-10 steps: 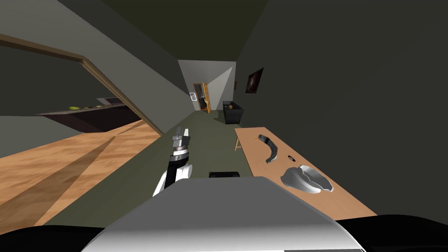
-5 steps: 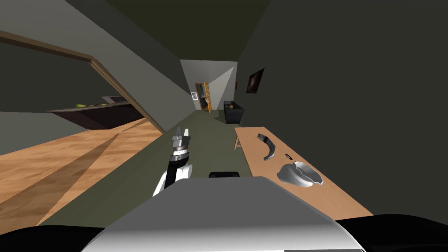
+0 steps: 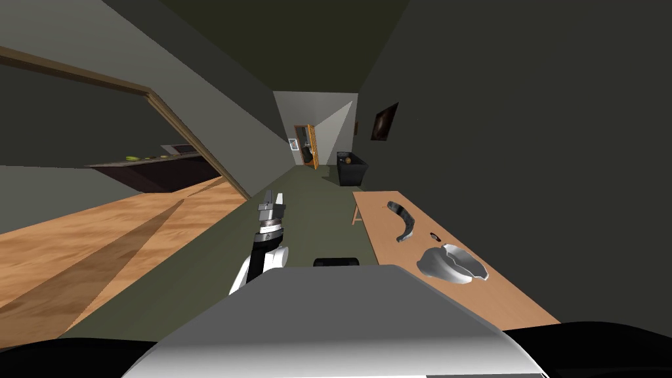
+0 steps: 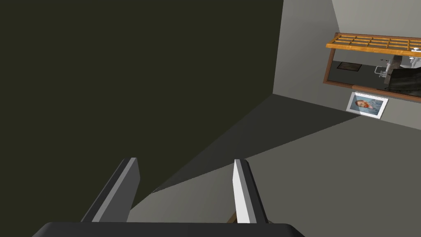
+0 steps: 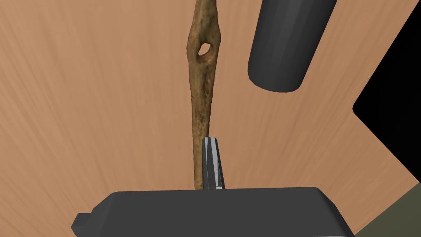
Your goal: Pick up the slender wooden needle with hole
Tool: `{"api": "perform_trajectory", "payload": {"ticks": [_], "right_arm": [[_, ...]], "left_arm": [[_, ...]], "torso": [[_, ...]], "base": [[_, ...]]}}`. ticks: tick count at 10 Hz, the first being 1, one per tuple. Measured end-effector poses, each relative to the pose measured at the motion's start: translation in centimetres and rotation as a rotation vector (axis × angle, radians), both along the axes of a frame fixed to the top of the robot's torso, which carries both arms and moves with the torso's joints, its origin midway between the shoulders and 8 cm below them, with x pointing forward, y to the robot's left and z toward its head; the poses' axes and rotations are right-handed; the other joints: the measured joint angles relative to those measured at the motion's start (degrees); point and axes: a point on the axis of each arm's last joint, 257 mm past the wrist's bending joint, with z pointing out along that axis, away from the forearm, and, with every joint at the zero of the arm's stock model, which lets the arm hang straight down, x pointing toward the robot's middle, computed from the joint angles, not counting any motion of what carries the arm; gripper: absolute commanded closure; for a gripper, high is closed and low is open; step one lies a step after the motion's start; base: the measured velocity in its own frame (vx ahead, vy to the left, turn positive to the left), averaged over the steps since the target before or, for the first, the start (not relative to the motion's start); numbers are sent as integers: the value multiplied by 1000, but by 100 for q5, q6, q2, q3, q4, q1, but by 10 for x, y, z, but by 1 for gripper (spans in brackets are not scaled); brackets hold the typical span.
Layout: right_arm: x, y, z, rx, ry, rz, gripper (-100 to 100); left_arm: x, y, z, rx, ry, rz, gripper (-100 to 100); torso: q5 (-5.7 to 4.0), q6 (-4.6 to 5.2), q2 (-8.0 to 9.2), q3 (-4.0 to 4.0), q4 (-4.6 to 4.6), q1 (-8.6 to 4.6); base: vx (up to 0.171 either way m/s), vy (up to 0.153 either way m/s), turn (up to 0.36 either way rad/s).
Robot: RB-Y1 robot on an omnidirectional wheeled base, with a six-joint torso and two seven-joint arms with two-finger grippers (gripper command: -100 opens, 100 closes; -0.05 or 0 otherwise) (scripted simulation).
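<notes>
The needle (image 5: 201,82) is a thin, brownish sliver with a hole through its wider part. In the right wrist view it shows against the wooden surface (image 5: 102,103), running straight out from the gripper's dark body. The right gripper (image 5: 210,140) has its fingers (image 5: 213,164) pressed together with no gap. The needle's shaft runs right alongside them rather than plainly between them, so I cannot tell whether they pinch it. A dark grey cylinder (image 5: 283,41) with a rounded end hangs over the surface just beside the needle's holed part. Past the surface's edge lie a black area and a strip of olive floor.

In the head view the surface stands along the dark wall. On it are a curved dark piece (image 3: 407,223), a small black item (image 3: 434,235) and a crumpled grey dish (image 3: 453,264) nearer the robot. A black bin (image 3: 352,169) stands beyond the surface's far end.

The left gripper (image 3: 272,195) is raised over the olive floor, well apart from the surface, its fingers (image 4: 242,189) spread wide and holding nothing.
</notes>
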Motion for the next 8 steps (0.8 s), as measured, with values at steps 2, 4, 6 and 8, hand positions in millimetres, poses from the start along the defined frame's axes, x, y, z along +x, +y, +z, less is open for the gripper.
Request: {"api": "perform_trajectory", "payload": {"ticks": [2,4,6,8], "right_arm": [[0,0,0,0,0,0,100],[0,0,0,0,0,0,-100],[13,-20,8,-47,-42,-59,-100],[28,-38,16,-90,-85,-126,-100]], "left_arm": [[0,0,0,0,0,0,0],[0,0,0,0,0,0,0],[0,0,0,0,0,0,0],[0,0,0,0,0,0,0]], "torso": [[0,0,0,0,0,0],[0,0,0,0,0,0],[7,0,7,4,2,37],[8,1,6,4,1,32]], "base": [[0,0,0],[-7,30,-2],[-19,102,-12],[-17,74,-8]]}}
